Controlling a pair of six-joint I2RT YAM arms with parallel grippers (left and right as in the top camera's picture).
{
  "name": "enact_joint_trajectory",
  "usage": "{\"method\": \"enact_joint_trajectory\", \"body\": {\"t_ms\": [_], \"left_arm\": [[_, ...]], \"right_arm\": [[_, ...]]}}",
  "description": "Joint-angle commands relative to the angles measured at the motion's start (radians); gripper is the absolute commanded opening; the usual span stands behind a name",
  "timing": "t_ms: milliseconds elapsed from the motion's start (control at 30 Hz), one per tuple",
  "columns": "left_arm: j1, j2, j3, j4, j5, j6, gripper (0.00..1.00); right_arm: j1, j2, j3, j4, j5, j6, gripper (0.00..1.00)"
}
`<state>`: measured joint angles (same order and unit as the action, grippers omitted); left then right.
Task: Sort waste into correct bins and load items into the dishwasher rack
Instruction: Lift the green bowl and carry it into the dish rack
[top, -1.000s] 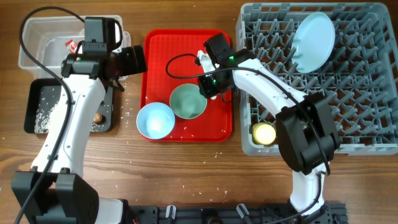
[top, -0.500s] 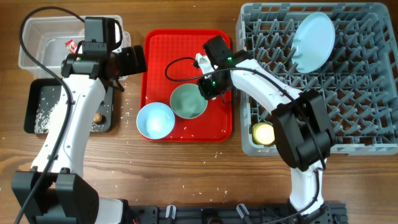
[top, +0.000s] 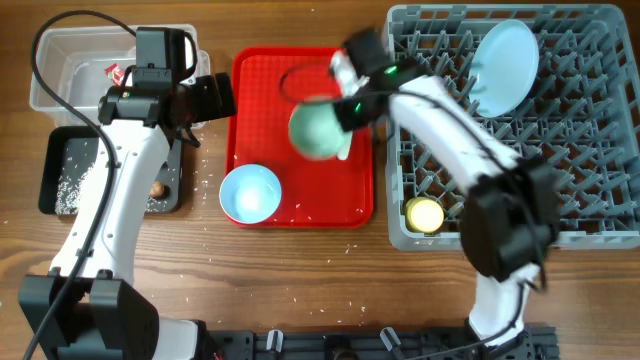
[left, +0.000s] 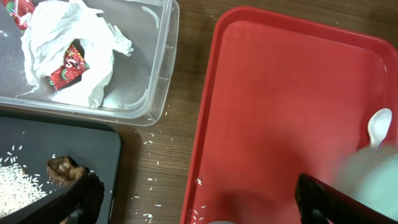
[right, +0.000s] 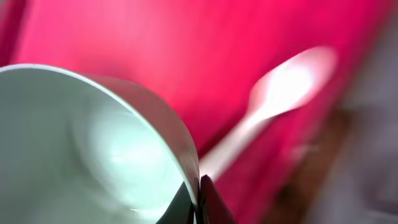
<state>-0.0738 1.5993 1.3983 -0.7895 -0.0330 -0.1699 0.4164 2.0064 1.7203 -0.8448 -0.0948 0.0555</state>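
Observation:
My right gripper (top: 345, 112) is shut on the rim of a pale green bowl (top: 318, 130) and holds it tilted above the red tray (top: 258, 80); in the right wrist view the fingers (right: 198, 200) pinch the bowl wall (right: 93, 143). The white spoon (right: 273, 99) lies on the tray under it. The second bowl (top: 250, 193) sits at the tray's front left. The plate (top: 503, 66) stands in the grey rack (top: 590, 150); the yellow cup (top: 425, 214) sits in its front left corner. My left gripper (left: 193, 202) is open and empty over the tray's left edge.
The clear tub (top: 70, 70) holds a crumpled white tissue and red wrappers (left: 68, 46). The black tray (top: 55, 150) holds rice grains (top: 70, 185) and a dark brown lump (left: 65, 171). Loose rice lies on the wood between black tray and red tray (left: 155, 186).
My right gripper has lifted the bowl off the red tray and swung it up and to the right toward the rack. The left arm has not moved.

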Motion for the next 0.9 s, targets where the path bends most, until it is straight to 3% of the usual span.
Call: {"method": "enact_joint_trajectory", "body": {"t_ms": [0, 100, 233, 267, 467, 667, 867], "left_arm": [[0.0, 0.008, 0.009, -0.001, -0.01, 0.005, 1.0], [0.0, 0.008, 0.009, -0.001, -0.01, 0.005, 1.0], [0.0, 0.008, 0.009, -0.001, -0.01, 0.005, 1.0], [0.0, 0.008, 0.009, -0.001, -0.01, 0.005, 1.0], [0.0, 0.008, 0.009, -0.001, -0.01, 0.005, 1.0], [0.0, 0.008, 0.009, -0.001, -0.01, 0.005, 1.0], [0.0, 0.008, 0.009, -0.001, -0.01, 0.005, 1.0]], "right_arm": [[-0.08, -0.209, 0.096, 0.055, 0.459, 0.108, 0.05], [-0.125, -0.286, 0.095, 0.146, 0.808, 0.116, 0.04], [-0.164, -0.267, 0.083, 0.322, 1.018, -0.139, 0.04], [-0.175, -0.228, 0.074, 0.423, 1.052, -0.286, 0.04], [-0.179, -0.053, 0.072, 0.654, 1.052, -0.624, 0.04], [-0.178, 0.1, 0.072, 0.779, 1.051, -0.712, 0.04], [-0.173, 0.178, 0.072, 0.782, 0.982, -0.737, 0.04]]}}
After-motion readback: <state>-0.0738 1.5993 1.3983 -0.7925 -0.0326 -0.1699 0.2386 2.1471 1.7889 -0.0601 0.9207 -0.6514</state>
